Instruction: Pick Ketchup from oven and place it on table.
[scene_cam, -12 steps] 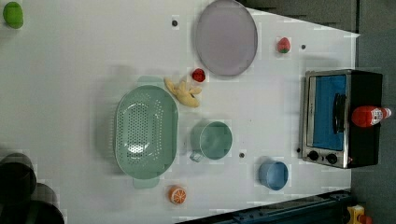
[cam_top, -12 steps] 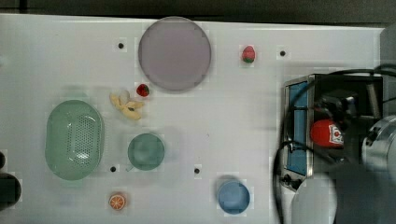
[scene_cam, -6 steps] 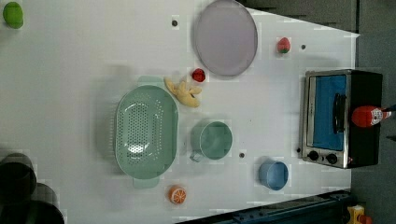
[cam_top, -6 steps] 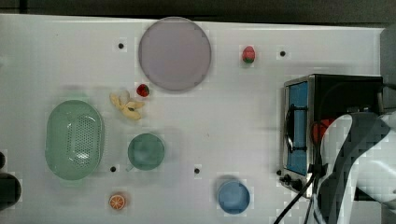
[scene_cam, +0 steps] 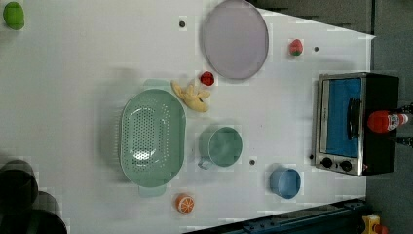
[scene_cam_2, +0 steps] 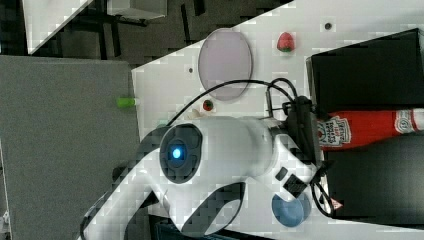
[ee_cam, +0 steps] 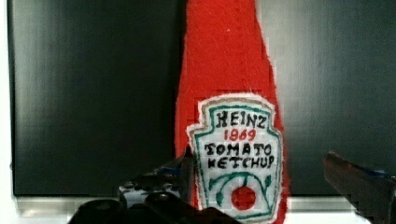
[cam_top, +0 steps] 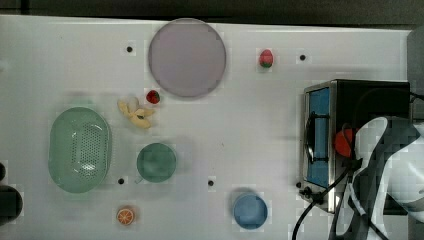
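Note:
The ketchup [ee_cam: 229, 84], a red bottle with a white label, lies on its side on the black top of the oven [cam_top: 362, 100], which stands at the top view's right end of the white table [cam_top: 250, 125]. My gripper [ee_cam: 259, 161] is open and straddles the label end of the bottle. One finger [ee_cam: 161, 179] is close beside the label; the other finger [ee_cam: 359, 179] stands well clear. In the top view my white arm [cam_top: 395, 165] covers most of the ketchup [cam_top: 344, 141]. The left view shows the ketchup [scene_cam: 384, 121] with its cap past the oven's back.
On the table sit a purple plate [cam_top: 186, 57], a green colander [cam_top: 80, 150], a green cup [cam_top: 156, 162], a blue bowl [cam_top: 250, 211], a strawberry [cam_top: 153, 96], a peach-like fruit [cam_top: 266, 58] and an orange slice [cam_top: 125, 216]. Black cables [cam_top: 320, 210] trail by the oven's front.
In the top view my arm has swung in over the oven and now hides the bottle's label. The ketchup has not moved.

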{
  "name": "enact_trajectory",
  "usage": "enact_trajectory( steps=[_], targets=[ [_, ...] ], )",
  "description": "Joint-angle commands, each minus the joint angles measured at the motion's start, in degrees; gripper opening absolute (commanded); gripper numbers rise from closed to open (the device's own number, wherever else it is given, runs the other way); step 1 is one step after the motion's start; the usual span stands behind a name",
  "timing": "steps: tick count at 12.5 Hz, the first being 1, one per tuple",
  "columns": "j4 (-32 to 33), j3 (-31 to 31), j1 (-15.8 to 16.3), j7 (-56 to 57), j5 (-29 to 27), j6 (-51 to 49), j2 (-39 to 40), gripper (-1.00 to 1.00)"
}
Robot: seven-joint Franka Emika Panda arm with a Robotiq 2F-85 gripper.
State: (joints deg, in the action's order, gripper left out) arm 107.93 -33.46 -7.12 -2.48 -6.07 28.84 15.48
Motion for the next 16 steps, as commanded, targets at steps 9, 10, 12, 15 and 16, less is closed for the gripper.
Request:
enact_trajectory(
  steps=[9, 10, 12, 15, 16],
  targets=[
    [4.81, 0.73, -0.69, -0.03, -3.98, 7.70, -0.89, 0.29],
    [4.57, 0.63, -0.70, -0.03, -3.83, 7.68, -1.28, 0.29],
    [2.67, 0.96, -0.25, -0.03, -3.30, 6.90, -2.94, 0.29],
    [-4.37, 2.38, 2.17, -0.03, 2.23, 1.33, -6.90, 0.29],
    [-7.22, 3.18, 3.05, -0.03, 4.33, -2.19, -8.12, 0.29]
  ],
)
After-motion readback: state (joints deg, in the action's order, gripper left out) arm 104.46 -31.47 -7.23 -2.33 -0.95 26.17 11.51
